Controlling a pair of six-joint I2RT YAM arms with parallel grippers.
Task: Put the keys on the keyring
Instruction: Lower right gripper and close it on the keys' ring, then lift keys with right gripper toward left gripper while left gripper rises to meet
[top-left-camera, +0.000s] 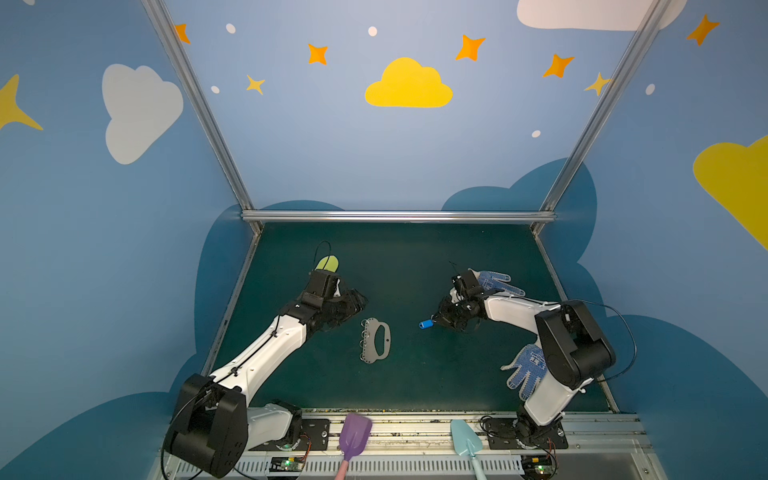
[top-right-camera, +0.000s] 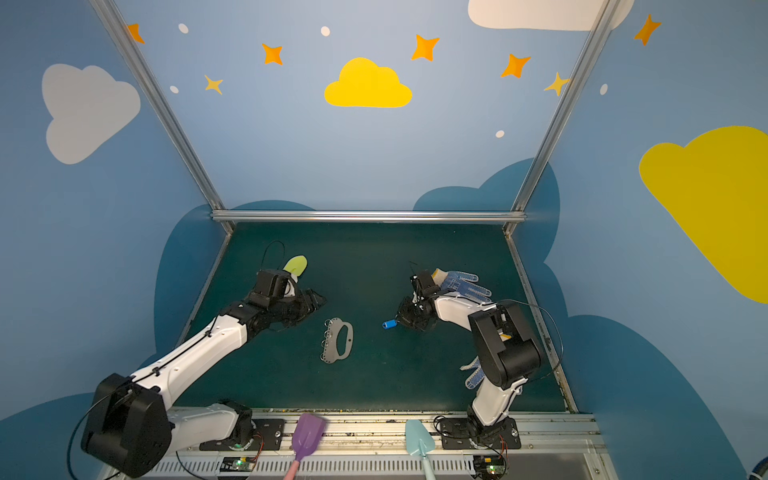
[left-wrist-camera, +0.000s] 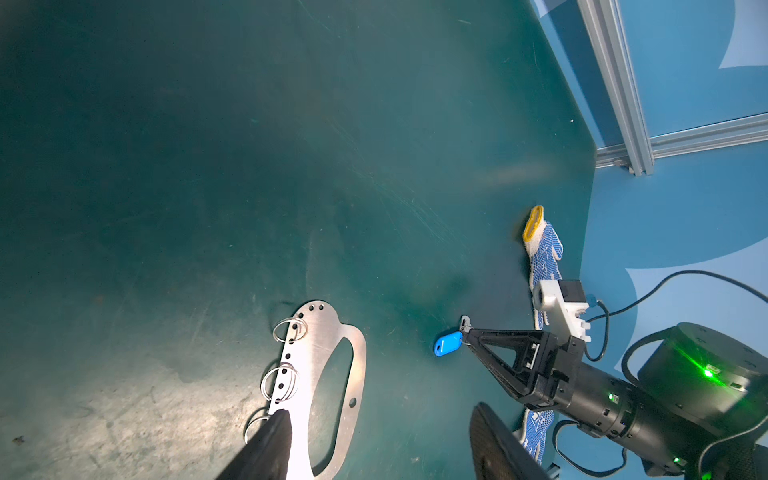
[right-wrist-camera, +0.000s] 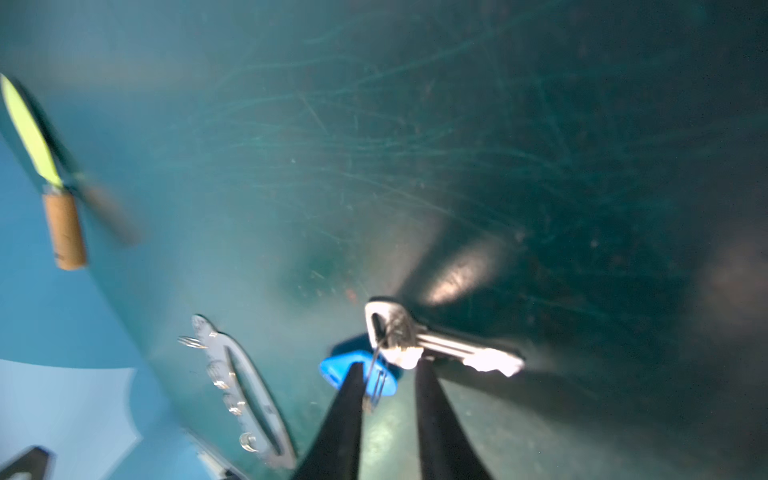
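Two tools work here. Keyring (top-left-camera: 369, 343) lies flat on the tabletop (top-left-camera: 415, 270), long axis near-to-far, rings (left-wrist-camera: 289, 330) along its left edge. Keys (right-wrist-camera: 415, 336) are right of it, apart, pinched in the narrow right tool (top-left-camera: 435, 322); tag (left-wrist-camera: 448, 343) points toward the keyring. Left tool (top-left-camera: 359, 302), wide and empty, hovers at its far-left end.
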